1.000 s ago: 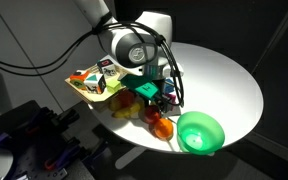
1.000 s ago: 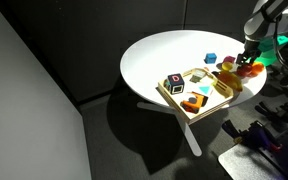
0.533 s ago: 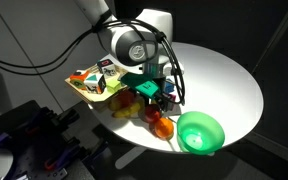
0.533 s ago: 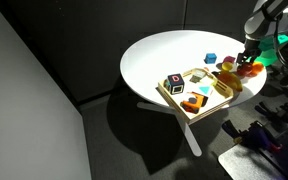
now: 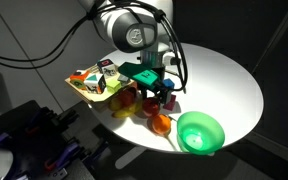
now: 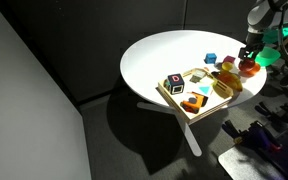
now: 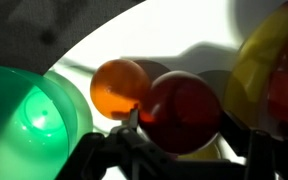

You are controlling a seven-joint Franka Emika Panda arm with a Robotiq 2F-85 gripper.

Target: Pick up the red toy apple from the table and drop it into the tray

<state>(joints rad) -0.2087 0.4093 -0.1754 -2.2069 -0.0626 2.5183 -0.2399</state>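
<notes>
the end effector (image 5: pixel 149 93) hangs above the white round table (image 5: pixel 220 78), its fingers wide apart around the red toy apple (image 7: pixel 180 110). in the wrist view the apple fills the space between the two dark fingers and looks raised off the table. an orange fruit (image 7: pixel 118 87) sits just beside it, with the green bowl (image 7: pixel 29 118) on the far side of the orange. a yellow banana (image 7: pixel 260 58) lies on the apple's other side. the tray (image 6: pixel 172 100), holding coloured blocks, sits near the table edge, apart from the apple.
</notes>
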